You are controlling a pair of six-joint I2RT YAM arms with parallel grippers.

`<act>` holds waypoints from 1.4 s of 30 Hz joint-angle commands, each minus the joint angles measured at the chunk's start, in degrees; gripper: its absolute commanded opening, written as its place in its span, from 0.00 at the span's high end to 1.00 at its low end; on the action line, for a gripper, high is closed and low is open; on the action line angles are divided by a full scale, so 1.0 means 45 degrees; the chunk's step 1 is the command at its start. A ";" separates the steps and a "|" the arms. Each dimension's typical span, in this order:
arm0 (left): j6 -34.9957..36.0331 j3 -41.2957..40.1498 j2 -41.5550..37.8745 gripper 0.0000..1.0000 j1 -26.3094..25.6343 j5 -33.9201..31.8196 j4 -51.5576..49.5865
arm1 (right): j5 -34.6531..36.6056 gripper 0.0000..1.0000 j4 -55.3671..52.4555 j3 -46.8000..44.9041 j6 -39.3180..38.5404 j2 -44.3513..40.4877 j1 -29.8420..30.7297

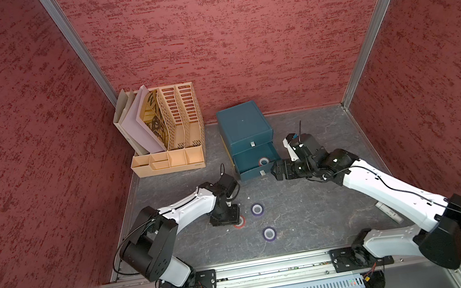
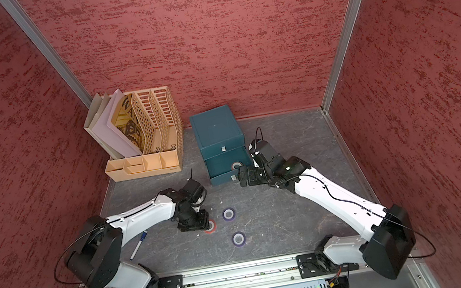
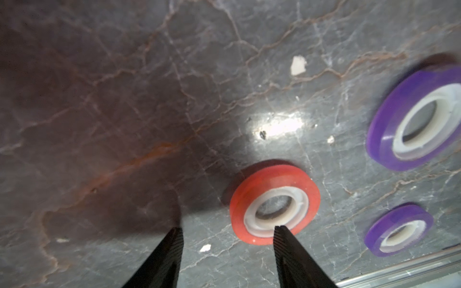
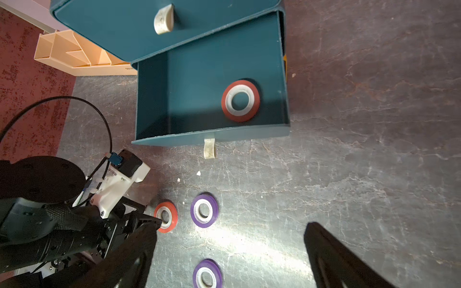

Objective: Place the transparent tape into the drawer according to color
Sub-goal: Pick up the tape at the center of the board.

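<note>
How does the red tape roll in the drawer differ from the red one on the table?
The stored glossy red tape roll lies in the open teal drawer; the loose red tape roll, on the grey marbled tabletop. Nothing touches the first; the open left pincer has a finger over the second's core. Both lie flat.

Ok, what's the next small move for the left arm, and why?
Probably close the left gripper on the loose red roll: one fingertip sits over its pale core, the other outside its rim, so its wall lies between. A second red roll already lies in the open drawer.
</note>
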 commanded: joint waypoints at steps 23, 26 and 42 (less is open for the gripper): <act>-0.0803 -0.0006 0.1093 0.60 -0.1081 -0.1422 0.1305 | -0.0093 0.02 -0.0365 -0.0305 0.0154 -0.0532 -0.0393; -0.0856 -0.0086 0.1133 0.66 -0.1120 -0.1420 0.1360 | -0.0086 0.01 -0.0410 -0.0344 0.0174 -0.0601 -0.0411; -0.0999 0.0049 0.0800 1.00 -0.1160 -0.1464 0.1008 | -0.0239 0.02 -0.0224 -0.1219 0.0481 -0.1038 -0.0521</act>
